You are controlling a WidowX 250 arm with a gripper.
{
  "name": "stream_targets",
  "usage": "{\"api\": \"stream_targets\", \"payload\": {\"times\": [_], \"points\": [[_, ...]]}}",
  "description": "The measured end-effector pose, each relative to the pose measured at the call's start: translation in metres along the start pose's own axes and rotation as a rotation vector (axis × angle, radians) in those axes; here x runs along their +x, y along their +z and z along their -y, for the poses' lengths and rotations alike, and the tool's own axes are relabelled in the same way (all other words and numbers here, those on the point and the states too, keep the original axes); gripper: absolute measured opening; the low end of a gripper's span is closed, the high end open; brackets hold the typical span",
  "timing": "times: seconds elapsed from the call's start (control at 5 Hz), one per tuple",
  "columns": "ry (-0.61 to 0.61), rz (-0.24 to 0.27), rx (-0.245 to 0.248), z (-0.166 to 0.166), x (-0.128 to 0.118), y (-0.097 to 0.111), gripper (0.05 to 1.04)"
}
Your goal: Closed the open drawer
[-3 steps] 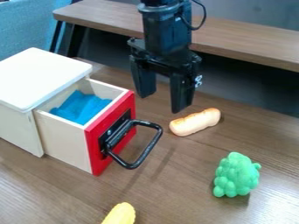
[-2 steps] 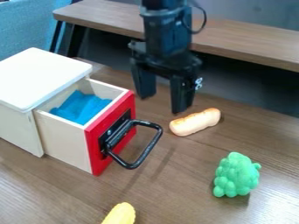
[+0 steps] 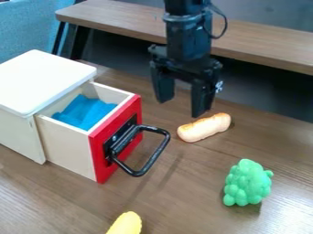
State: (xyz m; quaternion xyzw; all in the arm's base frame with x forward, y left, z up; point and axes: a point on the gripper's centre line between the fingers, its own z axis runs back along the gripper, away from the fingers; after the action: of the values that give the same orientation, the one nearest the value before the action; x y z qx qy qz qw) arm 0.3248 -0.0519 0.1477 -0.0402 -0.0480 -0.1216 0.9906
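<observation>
Camera view, hand (image 3: 181, 108): open, fingers apart, above the worktop (image 3: 196, 183)
Drawer (image 3: 68, 147): pulled out, left of the hand
Handle (image 3: 156, 156): on the drawer's red front, left of and below the hand
Blue thing (image 3: 84, 112): inside the drawer, perhaps cloth
Bread (image 3: 205, 127): lower right of the hand
</observation>
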Motion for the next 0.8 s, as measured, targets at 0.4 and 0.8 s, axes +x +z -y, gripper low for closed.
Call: {"api": "stream_targets", "payload": {"times": [0.4, 0.8], "points": [[0.112, 0.0, 0.053, -0.01, 0.003, -0.017, 0.999], [0.262, -0.022, 0.05, -0.024, -0.011, -0.05, 0.999]]}}
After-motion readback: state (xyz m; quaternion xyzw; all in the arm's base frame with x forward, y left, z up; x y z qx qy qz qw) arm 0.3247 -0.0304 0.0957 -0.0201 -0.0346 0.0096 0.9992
